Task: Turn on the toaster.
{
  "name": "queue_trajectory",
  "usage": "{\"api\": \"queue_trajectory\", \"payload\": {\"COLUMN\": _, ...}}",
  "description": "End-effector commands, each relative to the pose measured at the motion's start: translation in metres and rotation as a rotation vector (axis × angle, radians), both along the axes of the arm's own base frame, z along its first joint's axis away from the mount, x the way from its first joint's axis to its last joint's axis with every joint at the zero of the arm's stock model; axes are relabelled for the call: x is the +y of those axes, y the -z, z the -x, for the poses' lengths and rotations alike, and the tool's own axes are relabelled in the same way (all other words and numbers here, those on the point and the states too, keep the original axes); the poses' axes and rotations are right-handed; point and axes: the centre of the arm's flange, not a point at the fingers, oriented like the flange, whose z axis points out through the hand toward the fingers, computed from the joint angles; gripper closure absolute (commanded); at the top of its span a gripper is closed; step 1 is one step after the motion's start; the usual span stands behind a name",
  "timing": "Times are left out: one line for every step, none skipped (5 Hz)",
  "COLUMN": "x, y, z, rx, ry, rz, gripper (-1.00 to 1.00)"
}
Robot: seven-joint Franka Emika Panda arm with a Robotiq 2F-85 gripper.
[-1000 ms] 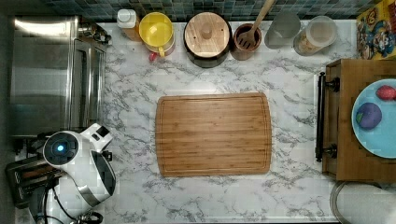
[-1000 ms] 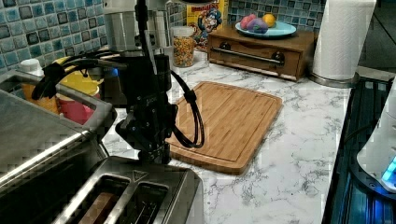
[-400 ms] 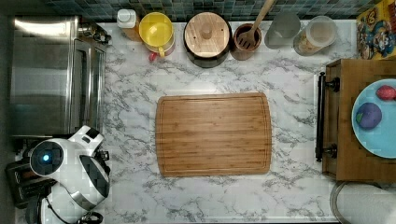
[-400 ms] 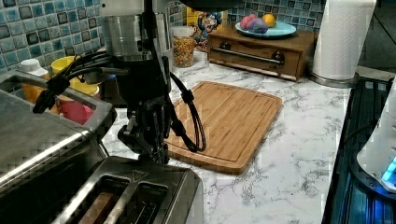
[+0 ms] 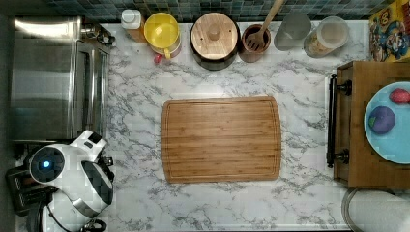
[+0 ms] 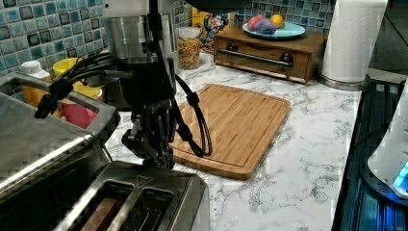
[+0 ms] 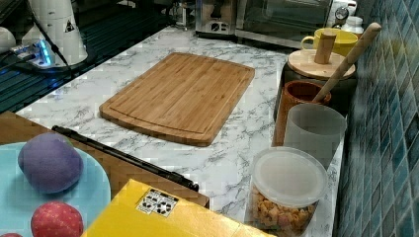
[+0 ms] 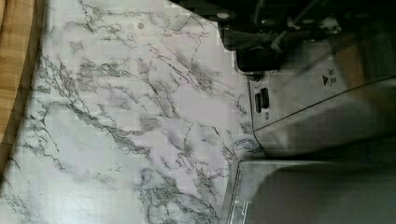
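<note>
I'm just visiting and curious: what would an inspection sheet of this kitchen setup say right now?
Surface: white marble counter, with a bamboo cutting board lying flat in the middle.
Job's things: steel toaster at the left view's bottom, two top slots; its lever end faces the board.
Clutter: toaster oven, yellow mug, wood-lidded pot, spoon holder, cereal jar, blue plate of fruit on a wooden box.
Grippers: gripper low at the toaster's end; almost shut.
Cables: black cables loop from the arm.
Surroundings: blue tiled wall, paper towel roll.
</note>
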Motion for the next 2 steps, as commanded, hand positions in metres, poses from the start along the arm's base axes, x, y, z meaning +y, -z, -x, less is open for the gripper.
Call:
{"api": "queue_trajectory", "payload": {"x": -0.0423, "y": 0.1457, "z": 0.0693, "rx": 0.236, "ry": -0.051, "rz": 0.16, "gripper": 1.0}}
{"api": "queue_trajectory", "payload": {"x": -0.0424, "y": 0.1457, "z": 0.0693, "rx": 0.236, "ry": -0.051, "rz": 0.16, "gripper": 1.0}}
